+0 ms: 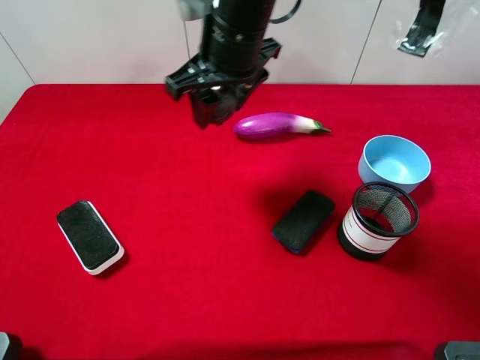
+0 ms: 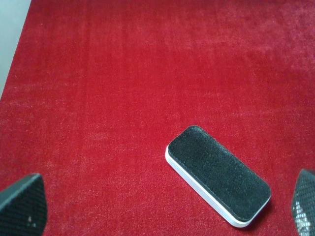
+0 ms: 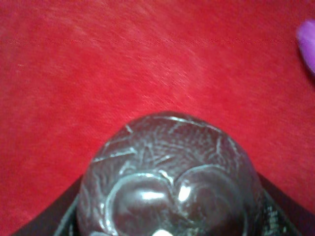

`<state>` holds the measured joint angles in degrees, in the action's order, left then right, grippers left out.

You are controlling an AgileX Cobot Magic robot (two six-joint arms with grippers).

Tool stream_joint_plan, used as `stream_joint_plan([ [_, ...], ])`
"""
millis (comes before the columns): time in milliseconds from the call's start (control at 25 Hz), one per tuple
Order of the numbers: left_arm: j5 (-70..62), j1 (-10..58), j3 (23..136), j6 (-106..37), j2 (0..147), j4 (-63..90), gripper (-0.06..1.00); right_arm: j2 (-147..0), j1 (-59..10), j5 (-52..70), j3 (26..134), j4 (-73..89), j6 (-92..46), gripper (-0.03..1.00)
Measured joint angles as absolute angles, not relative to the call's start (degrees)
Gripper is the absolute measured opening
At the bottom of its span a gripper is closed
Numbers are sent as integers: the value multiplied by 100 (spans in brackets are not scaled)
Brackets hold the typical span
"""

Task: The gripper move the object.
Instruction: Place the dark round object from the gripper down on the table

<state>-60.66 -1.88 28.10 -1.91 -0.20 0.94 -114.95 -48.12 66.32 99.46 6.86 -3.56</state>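
Right gripper, a black multi-fingered claw on a big grey & black arm, hangs over the far side of the red cloth table. In the ext high view it's just left of the glossy purple eggplant. Its wrist cam shows it clenched on the small dark brownish-grey ball w/ pale rough lines. Dark fingers hug the ball on both sides, w/ red cloth beyond. From the ext high cam the ball is hidden inside the claw, so can't tell if it touches the cloth. Left gripper shows only in its own wrist view: two dark fingertips spread wide, released. It faces, from a distance, the rectangular eraser w/ black top & white base, which lies at the cloth's left front, well apart from the rest. An all-dark rectangular eraser lies right of centre, just beside the black mesh cup w/ white band. The light blue bowl sits just behind that cup
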Motion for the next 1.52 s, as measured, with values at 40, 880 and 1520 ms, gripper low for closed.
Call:
stream_joint_plan([
  [40,-6066,-188,2810,-191,-20,94,99,-11495,-4899,6593,9946,693,-334,44],
  [880,-6066,-188,2810,-191,-20,94,99,-13008,-5714,6398,11303,820,-280,44],
  [1520,-6066,-188,2810,-191,-20,94,99,-13785,-5925,5840,11396,1251,-402,44],
])
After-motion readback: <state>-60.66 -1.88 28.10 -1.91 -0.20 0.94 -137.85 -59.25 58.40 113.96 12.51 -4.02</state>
